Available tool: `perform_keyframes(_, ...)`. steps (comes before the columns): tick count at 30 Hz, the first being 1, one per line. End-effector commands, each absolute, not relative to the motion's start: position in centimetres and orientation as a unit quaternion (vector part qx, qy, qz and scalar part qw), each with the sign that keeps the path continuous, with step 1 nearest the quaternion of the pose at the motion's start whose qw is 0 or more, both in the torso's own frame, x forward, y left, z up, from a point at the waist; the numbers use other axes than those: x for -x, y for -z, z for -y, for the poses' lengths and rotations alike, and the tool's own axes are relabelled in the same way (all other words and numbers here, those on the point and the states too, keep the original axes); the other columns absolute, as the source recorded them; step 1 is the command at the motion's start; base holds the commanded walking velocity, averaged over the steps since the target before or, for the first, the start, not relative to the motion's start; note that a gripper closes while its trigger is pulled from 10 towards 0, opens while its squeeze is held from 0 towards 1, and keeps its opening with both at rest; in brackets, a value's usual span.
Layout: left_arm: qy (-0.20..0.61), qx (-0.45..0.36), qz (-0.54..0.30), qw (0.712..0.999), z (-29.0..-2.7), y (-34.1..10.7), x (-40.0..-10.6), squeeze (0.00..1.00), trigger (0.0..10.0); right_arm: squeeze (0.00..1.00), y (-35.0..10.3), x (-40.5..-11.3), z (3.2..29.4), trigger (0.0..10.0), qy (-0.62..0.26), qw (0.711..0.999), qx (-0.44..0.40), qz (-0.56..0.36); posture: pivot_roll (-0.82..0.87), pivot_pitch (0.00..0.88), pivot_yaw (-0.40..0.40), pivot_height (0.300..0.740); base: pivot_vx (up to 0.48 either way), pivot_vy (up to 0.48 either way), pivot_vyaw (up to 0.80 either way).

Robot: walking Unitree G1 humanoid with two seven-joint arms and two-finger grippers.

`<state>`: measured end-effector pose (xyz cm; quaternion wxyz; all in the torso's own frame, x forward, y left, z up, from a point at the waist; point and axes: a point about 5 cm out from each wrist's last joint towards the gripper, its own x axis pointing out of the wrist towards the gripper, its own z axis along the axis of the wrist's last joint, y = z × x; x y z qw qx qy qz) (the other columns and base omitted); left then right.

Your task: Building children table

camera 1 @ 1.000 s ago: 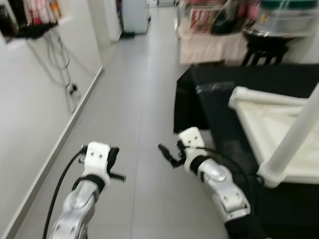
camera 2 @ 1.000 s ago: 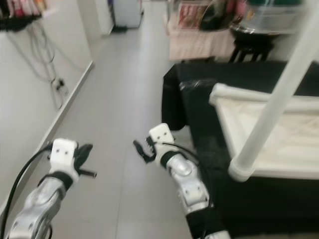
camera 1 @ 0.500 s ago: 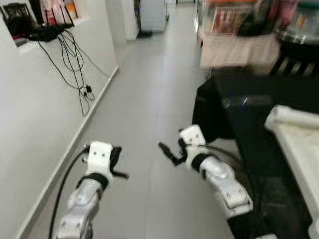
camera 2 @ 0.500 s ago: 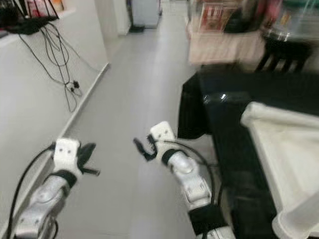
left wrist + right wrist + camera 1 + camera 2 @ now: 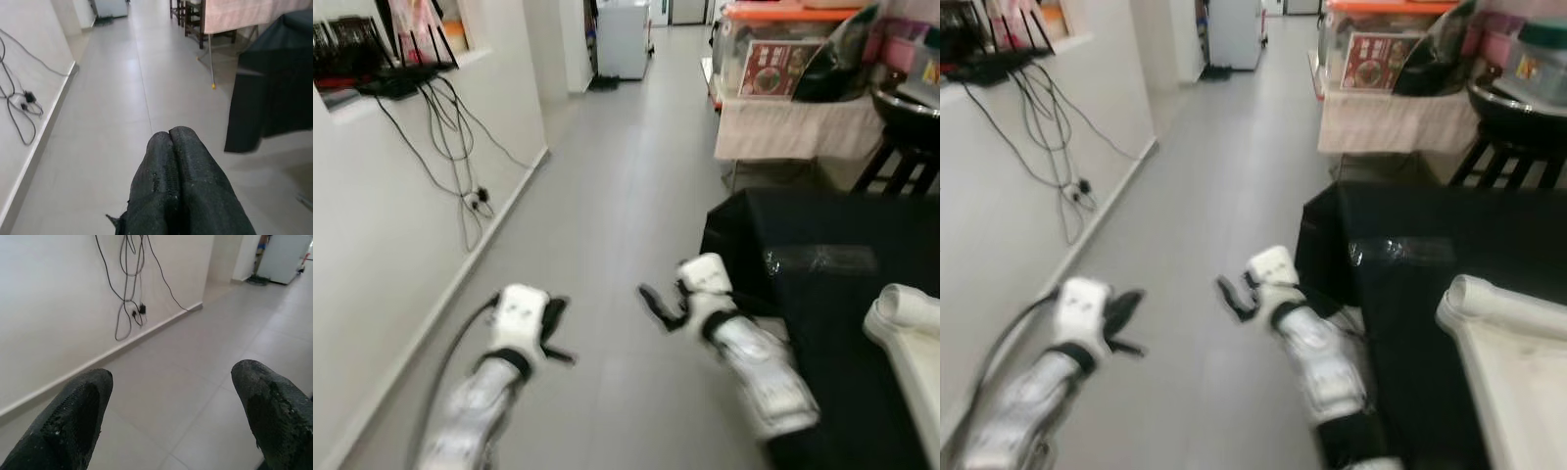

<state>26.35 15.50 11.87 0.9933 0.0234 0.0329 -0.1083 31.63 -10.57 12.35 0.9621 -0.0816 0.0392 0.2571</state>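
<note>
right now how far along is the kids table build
Done: at least one leg stands fitted to the white table top, which lies on the black cloth. In hand: nothing. The left gripper is shut and empty, the right gripper is open and empty, both held over the grey floor beside the cloth. Left: seemingly the rest of the build, starting with picking up a part.

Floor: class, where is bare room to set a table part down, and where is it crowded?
Free: the grey floor between the white wall and the black-draped table. Crowded: the far right, with a cloth-covered table and a black stool; cables hang along the wall.
</note>
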Motion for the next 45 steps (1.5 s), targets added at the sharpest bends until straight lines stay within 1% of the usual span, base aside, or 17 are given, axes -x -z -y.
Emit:
perform_keyframes(1,0.117,-0.018,-0.03,0.993,-15.06,-12.01,-26.39,0.0,10.0,0.0,-12.19,-31.69,11.5,10.0,-0.244,0.965,0.083,-0.043,-0.01,0.0,0.012,0.74,0.379,0.0,0.0)
perform_keyframes(15,0.119,-0.017,-0.033,0.992,-15.0,-11.84,-26.25,0.0,10.0,0.0,-12.03,-31.56,11.61,10.0,-0.242,0.966,0.081,-0.042,-0.01,0.0,0.012,0.74,0.376,0.0,0.0)
perform_keyframes(21,0.121,-0.019,-0.037,0.992,-14.97,-11.73,-26.17,0.0,10.0,0.0,-11.89,-31.44,11.61,10.0,-0.243,0.966,0.08,-0.044,-0.01,0.0,0.012,0.74,0.299,0.0,-0.8)
perform_keyframes(45,0.125,-0.025,-0.034,0.991,-15.12,-12.04,-26.4,0.0,10.0,0.0,-12.04,-31.65,11.62,10.0,-0.241,0.968,0.055,-0.045,-0.01,0.0,0.018,0.74,0.0,0.0,-0.8)
